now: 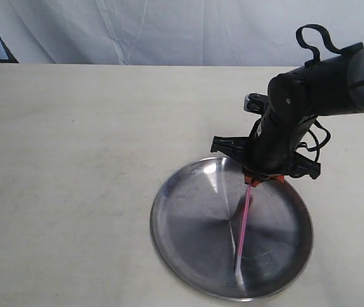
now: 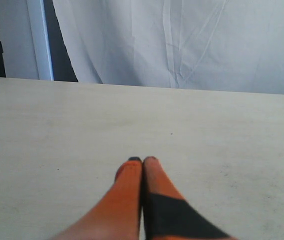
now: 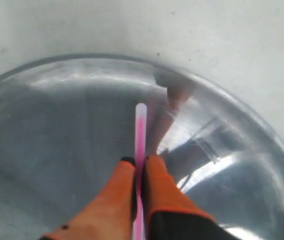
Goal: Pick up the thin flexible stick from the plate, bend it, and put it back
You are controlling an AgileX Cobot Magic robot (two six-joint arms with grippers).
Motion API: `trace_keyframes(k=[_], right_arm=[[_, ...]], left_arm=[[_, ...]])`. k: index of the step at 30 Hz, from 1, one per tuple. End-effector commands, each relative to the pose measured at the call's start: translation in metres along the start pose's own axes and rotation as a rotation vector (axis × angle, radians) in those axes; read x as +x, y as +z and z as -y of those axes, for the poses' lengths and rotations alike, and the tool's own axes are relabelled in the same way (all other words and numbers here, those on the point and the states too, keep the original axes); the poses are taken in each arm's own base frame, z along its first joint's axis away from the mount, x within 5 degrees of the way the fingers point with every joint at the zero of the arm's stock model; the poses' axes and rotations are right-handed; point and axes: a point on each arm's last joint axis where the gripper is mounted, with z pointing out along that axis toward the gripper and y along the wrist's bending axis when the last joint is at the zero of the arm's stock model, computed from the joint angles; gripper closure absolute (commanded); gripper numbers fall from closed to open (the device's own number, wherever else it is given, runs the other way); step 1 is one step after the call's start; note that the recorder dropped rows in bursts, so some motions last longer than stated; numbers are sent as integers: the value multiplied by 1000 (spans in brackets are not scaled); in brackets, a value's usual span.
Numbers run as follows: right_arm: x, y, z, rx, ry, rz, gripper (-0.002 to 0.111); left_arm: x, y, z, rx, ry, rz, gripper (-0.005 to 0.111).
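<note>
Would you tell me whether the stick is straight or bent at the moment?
Straight: the stick is one unkinked pink line running from the shut right gripper over the plate.

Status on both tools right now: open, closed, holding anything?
Left tool: closed, holding nothing.
Right tool: closed on the pink stick, above the plate.

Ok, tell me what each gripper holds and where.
Right gripper: the thin flexible stick, pinched near the end opposite its whitish tip. Left gripper: shut on nothing.
</note>
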Motion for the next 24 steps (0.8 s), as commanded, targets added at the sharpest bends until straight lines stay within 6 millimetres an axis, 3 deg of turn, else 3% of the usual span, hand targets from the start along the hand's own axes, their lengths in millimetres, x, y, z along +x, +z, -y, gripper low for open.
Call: trace_keyframes(k=[1,11,17,24], right_arm=[[-2,-11,0,-19,-79,43,109],[-6,-32,-4,-76,-144,123,109],[-7,-41,-4,-88,-185,143,109],[-7,-57,-4,-120,-206,189,109]], left_arm=[[1,0,0,5,4,1,107],[1,0,0,4,9,1,107],[-5,0,-2,-24,151,60,107],[-33,-7,-3,25,-263,384,107]])
